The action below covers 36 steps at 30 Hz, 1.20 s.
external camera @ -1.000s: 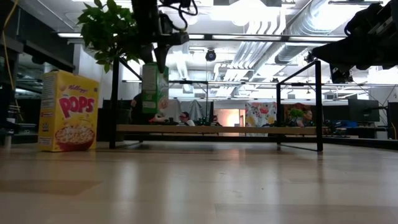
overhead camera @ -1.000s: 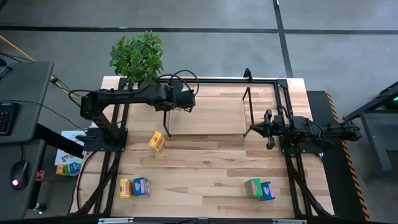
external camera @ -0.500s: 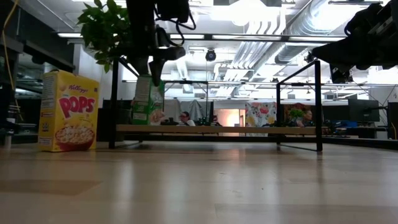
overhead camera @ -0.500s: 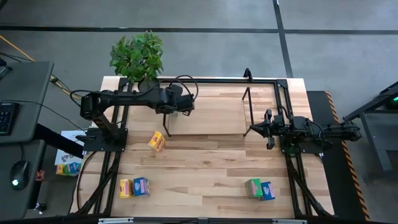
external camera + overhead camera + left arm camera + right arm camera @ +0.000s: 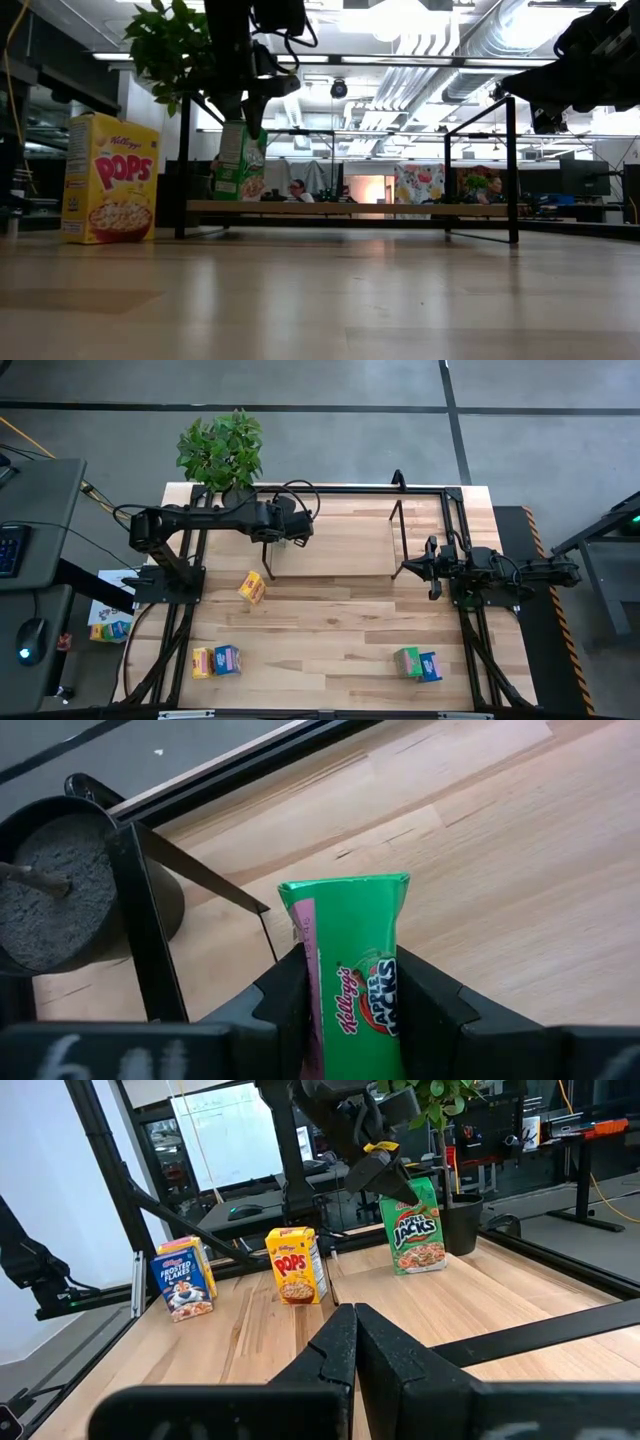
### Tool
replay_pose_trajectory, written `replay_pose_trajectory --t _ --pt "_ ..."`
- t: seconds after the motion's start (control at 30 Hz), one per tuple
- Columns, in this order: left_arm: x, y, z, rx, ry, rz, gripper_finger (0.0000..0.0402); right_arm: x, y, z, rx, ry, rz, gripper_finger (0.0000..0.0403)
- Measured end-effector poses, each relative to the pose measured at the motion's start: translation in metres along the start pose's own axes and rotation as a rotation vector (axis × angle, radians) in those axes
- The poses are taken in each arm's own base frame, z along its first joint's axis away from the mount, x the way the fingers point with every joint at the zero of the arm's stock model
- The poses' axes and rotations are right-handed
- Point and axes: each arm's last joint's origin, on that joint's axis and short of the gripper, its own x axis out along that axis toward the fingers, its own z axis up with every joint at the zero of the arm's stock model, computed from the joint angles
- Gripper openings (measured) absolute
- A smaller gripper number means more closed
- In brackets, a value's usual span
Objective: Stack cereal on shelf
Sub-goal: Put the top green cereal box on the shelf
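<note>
**Green box held on the shelf board by the left gripper**

The left gripper is closed on a green box, its two dark fingers pressed against the box's broad faces. In the high view this gripper sits over the left end of the shelf, near the plant. The low view shows the green box upright with a slight tilt, its lower edge at the level of the wooden board, just inside the shelf's left posts; whether it bears fully on the board cannot be told. The right wrist view shows the same box standing on wood under the left gripper.

The right gripper waits at the right end of the shelf, above the table, its fingers pressed together and holding nothing.

The other cereal stays on the table in front of the shelf. A yellow box stands alone near the shelf's left front post. Further forward on the left, a second yellow box and a blue box stand touching side by side. On the right front, a second green box and a second blue box stand together in the same way
</note>
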Motion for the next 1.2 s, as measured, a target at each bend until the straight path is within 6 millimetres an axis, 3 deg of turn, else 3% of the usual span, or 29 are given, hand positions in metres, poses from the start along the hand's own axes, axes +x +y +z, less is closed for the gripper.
replay_pose_trajectory --t 0.13,0.6,1.2 --pt "0.0 0.0 0.0 0.032 0.004 -0.001 0.0122 0.0 0.0 0.0 0.0 0.0 0.0 0.0" --pt "0.002 -0.001 -0.002 0.056 0.036 -0.016 0.0215 0.0 0.0 0.0 0.0 0.0 0.0 0.0" --pt "-0.028 0.024 0.01 -0.002 -0.074 -0.048 0.0219 0.0 0.0 0.0 0.0 0.0 0.0 0.0"
